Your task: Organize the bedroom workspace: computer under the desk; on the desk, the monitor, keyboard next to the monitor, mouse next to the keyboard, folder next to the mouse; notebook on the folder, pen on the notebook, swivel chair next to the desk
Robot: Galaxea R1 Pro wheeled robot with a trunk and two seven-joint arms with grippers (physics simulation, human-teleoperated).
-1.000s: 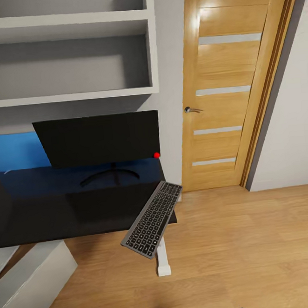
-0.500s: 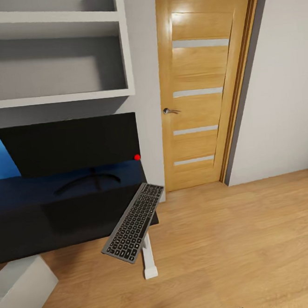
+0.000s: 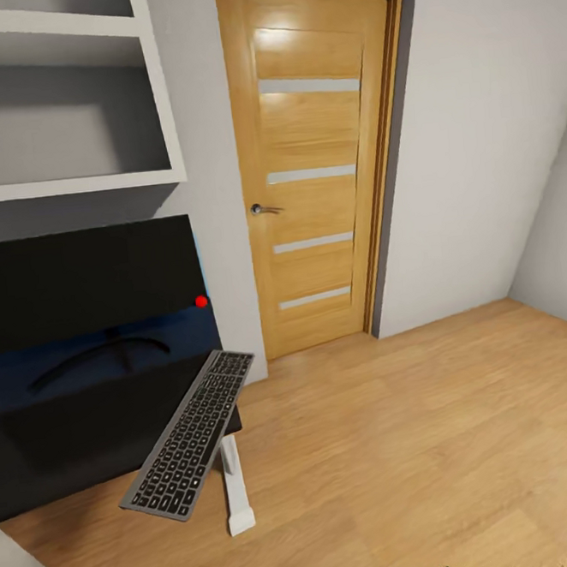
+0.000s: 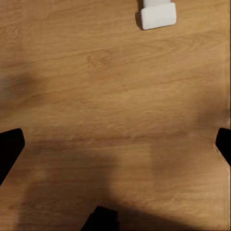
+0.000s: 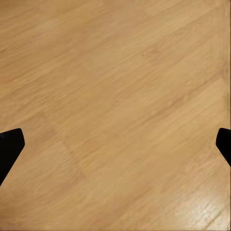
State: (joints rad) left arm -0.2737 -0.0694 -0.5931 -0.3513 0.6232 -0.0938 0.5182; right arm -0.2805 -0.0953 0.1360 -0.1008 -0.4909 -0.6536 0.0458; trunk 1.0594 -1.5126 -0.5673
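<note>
Keyboard (image 3: 190, 435) overhangs desk (image 3: 72, 422) (corner, seemingly tilted).

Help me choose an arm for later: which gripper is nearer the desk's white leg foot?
Left. The left gripper hangs open over the wooden floor with the white leg foot just ahead of it; the right gripper faces bare floor.

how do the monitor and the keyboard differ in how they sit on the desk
The monitor stands upright on its stand, well in on the desk; the keyboard lies flat and angled, its near end jutting past the desk's corner. The monitor is wide and black; the keyboard is slim and grey with dark keys. Both rest on the desk.
</note>
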